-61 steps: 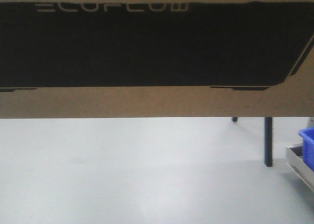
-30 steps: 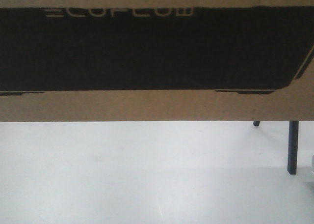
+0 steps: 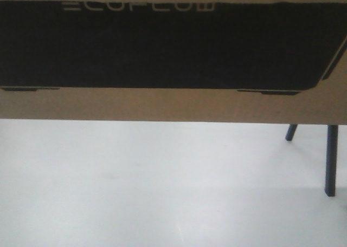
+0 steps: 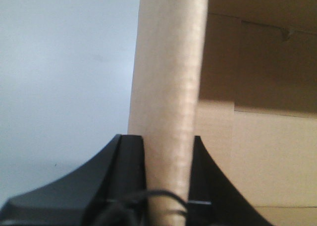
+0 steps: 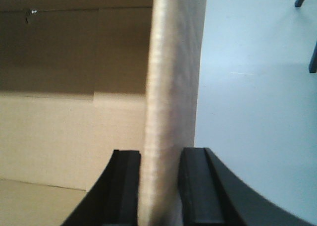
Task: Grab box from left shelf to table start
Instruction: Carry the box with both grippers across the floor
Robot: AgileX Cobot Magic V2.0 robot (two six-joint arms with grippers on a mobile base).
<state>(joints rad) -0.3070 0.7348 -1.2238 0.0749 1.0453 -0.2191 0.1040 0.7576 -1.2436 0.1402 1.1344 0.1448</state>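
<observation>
The box (image 3: 162, 105) is a wide brown carton with a black panel lettered "ECOFLOW". It fills the upper half of the front view and hangs above the floor. My left gripper (image 4: 168, 154) is shut on an upright cardboard flap (image 4: 171, 62) of the box, one black finger (image 4: 130, 159) on each side of it. My right gripper (image 5: 161, 161) is shut the same way on the flap (image 5: 173, 62) at the other end, with the box's wall (image 5: 59, 127) to its left. The shelf and the table top are out of view.
Pale grey floor (image 3: 152, 187) spreads below the box. Two dark slanted legs (image 3: 331, 160) stand on it at the right edge of the front view, and they show again as legs (image 5: 313, 57) at the top right of the right wrist view.
The blue bin and steel rail seen at the right a second ago have left the view. The dark legs have slid right, and the box stays held, shifting slightly in the picture.
</observation>
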